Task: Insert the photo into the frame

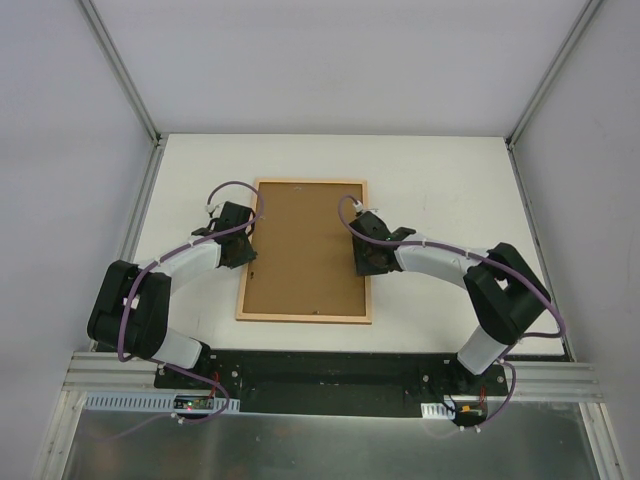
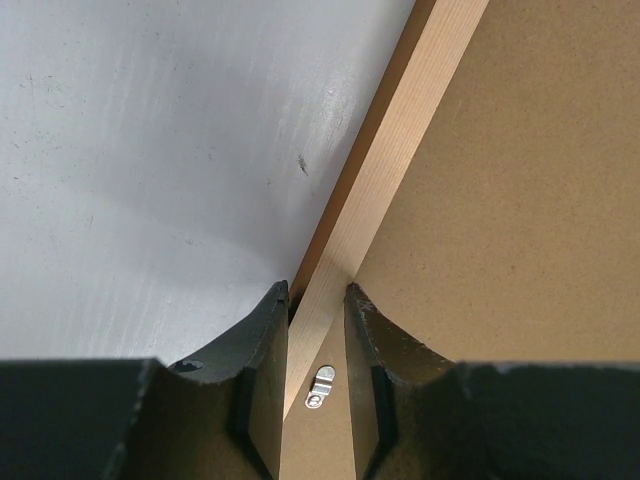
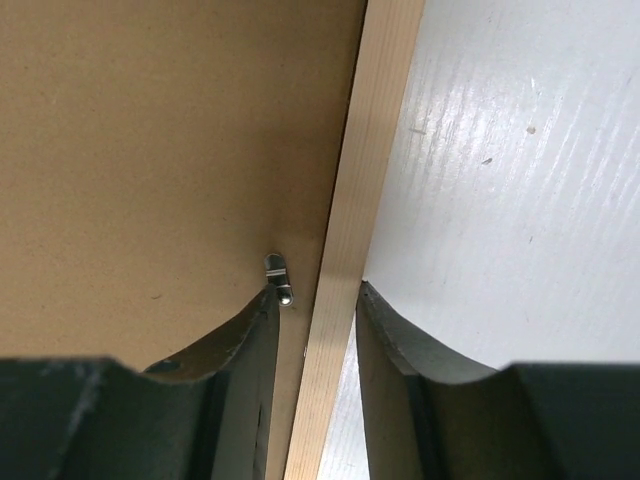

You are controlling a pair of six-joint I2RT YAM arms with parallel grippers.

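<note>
Brown fibreboard back up, the wood-edged rectangular frame (image 1: 305,250) lies flat on the white table (image 1: 440,180). Left gripper (image 2: 316,300) & right gripper (image 3: 316,297) each straddle a pale wooden rail w/ narrow fingers; small metal clip (image 3: 280,278) beside the right one.

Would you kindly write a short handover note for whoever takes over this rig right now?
Left pincer: fingers astride the frame's left wooden border, apparently gripping it.
Right pincer: likewise astride the right border.
Frame: flat on the table, brown back up; a small metal tab sits by each pincer, both looking shut.
Photo: not visible; whether it is already inside cannot be told.
Left: confirm the photo is in, check all tabs, then release.
</note>
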